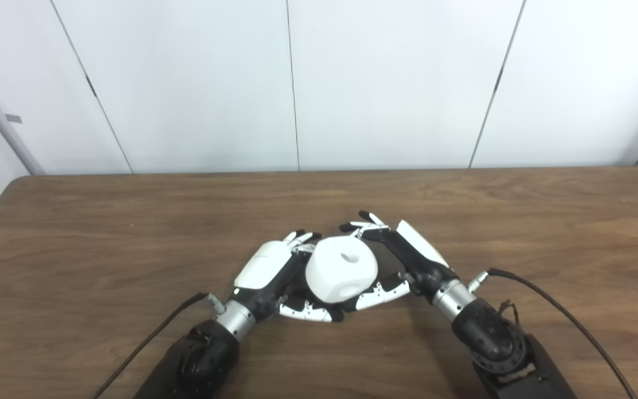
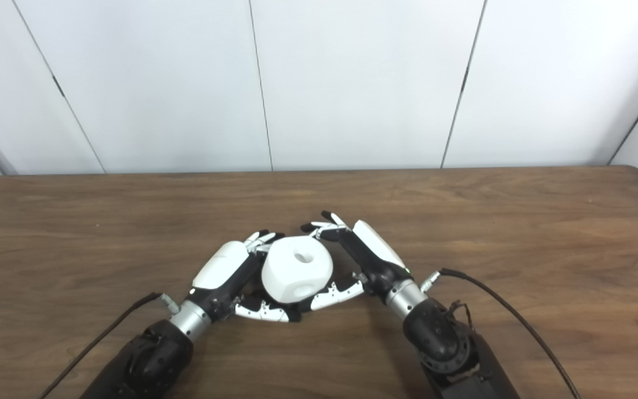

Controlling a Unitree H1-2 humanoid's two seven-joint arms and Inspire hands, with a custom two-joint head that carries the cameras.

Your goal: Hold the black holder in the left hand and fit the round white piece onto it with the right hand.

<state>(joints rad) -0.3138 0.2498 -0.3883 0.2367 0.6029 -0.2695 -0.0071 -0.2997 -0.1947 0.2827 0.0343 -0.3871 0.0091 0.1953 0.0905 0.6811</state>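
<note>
Both hands cupped round the round white piece [image 1: 341, 269] over the table [image 1: 75, 233].

Left hand [image 1: 266, 271] and right hand [image 1: 407, 257] clasp it from either side — the black holder is seemingly hidden beneath.

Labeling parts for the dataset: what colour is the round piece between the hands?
White, with round holes on top and side. The round piece shows best in the left eye view.
</note>
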